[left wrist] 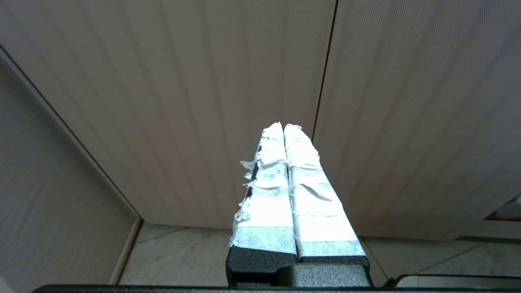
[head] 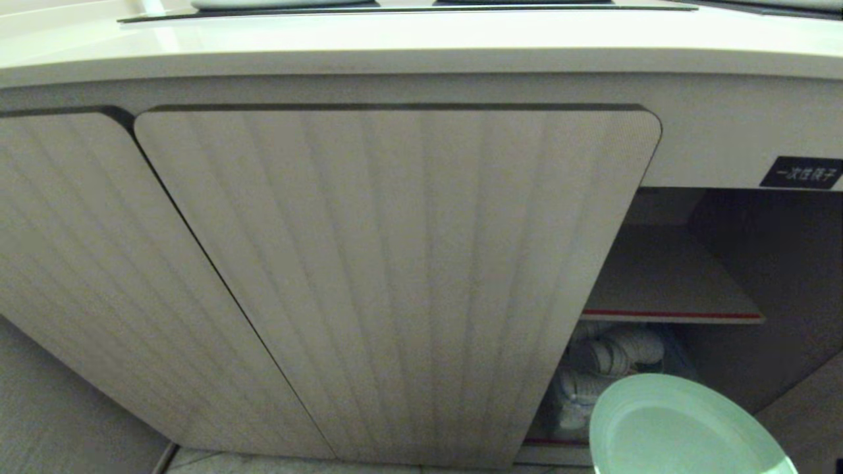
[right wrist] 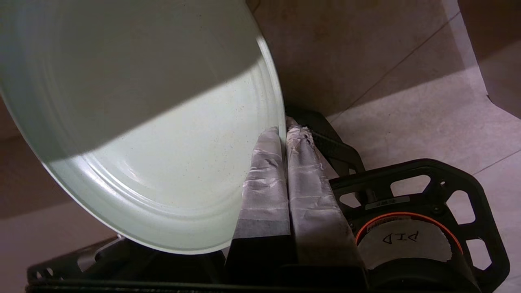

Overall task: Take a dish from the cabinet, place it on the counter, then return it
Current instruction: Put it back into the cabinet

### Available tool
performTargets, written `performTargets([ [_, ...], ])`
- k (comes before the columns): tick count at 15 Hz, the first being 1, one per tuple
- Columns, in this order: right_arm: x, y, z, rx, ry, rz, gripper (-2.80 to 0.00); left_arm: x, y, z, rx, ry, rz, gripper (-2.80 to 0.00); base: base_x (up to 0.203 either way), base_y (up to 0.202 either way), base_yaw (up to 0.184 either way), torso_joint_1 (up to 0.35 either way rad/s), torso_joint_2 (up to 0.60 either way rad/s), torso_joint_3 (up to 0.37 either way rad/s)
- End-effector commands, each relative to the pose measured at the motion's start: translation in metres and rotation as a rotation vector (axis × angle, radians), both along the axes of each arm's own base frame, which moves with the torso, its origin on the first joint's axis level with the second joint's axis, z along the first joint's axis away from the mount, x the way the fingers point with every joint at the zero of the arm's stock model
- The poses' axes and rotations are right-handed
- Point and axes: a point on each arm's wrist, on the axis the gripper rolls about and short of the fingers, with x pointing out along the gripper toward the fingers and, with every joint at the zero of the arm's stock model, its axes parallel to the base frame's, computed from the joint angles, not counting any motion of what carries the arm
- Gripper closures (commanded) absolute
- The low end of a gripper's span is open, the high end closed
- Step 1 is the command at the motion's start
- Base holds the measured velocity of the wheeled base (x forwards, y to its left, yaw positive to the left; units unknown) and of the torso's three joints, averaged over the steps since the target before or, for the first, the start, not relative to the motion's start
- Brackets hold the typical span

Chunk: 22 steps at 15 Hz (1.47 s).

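Right gripper (right wrist: 283, 134) clamps the rim of the mint-green dish (right wrist: 134, 122); fingers pinched tight on its edge, dish spreading out to one side of them, tilted, concave face toward the camera. Floor tiles (right wrist: 407, 110) lie open beyond. Dish sits low before the cabinet (head: 395, 263) opening, red-edged shelf (head: 672, 315) farther in, counter (head: 421, 46) above. Left gripper (left wrist: 283, 130) closed, empty, facing the ribbed doors.

Right gripper (right wrist: 283, 134): clamped on the rim of the dish (head: 685, 428), low before the open compartment.
Ahead of it: red-edged shelf (head: 672, 315) splits the opening; bare room above it, white crockery (head: 609, 372) crowding the space beneath.
To its left: closed ribbed door (head: 395, 276) blocks entry.
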Motion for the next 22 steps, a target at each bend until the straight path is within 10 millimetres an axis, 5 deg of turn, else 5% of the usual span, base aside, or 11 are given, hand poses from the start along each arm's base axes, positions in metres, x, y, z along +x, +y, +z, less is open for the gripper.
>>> performTargets([
  [1, 0.003, -0.002, 0.001, 0.003, 0.005, -0.032, 0.00, 0.000, 0.000, 0.000, 0.000, 0.001, 0.000, 0.00, 0.000, 0.000, 0.000, 0.000, 0.00, 0.000],
  [22, 0.021, -0.008, 0.006, 0.028, -0.006, -0.131, 0.00, 0.000, 0.000, 0.000, 0.000, 0.000, 0.001, 0.00, 0.000, 0.000, 0.000, 0.000, 0.00, 0.000],
])
